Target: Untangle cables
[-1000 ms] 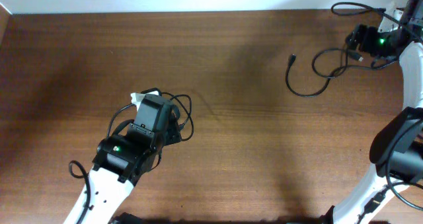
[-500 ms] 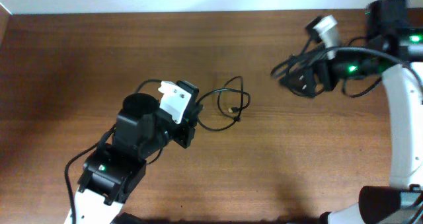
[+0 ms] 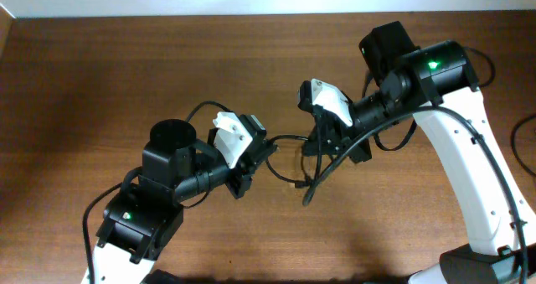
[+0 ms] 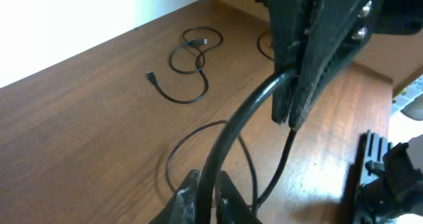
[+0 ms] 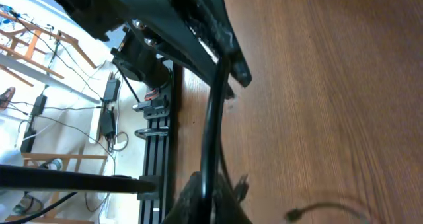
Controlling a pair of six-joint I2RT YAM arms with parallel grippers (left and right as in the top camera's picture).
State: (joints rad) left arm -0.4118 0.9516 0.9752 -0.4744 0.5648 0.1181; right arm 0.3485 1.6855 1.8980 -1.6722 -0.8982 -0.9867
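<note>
A black cable (image 4: 231, 128), pinched in the left gripper (image 4: 206, 199) at bottom centre, arcs up to the right gripper (image 4: 289, 113) at upper right. A coiled cable (image 4: 192, 52) lies on the brown table (image 4: 79, 131), upper centre.

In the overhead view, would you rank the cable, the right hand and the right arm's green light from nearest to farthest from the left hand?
1. cable, gripped by the left hand.
2. right hand, just to the right.
3. green light, upper right.

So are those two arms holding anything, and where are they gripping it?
Yes, one thin black cord. The left fingers and right fingers each pinch it partway along, a short stretch running between them.
</note>
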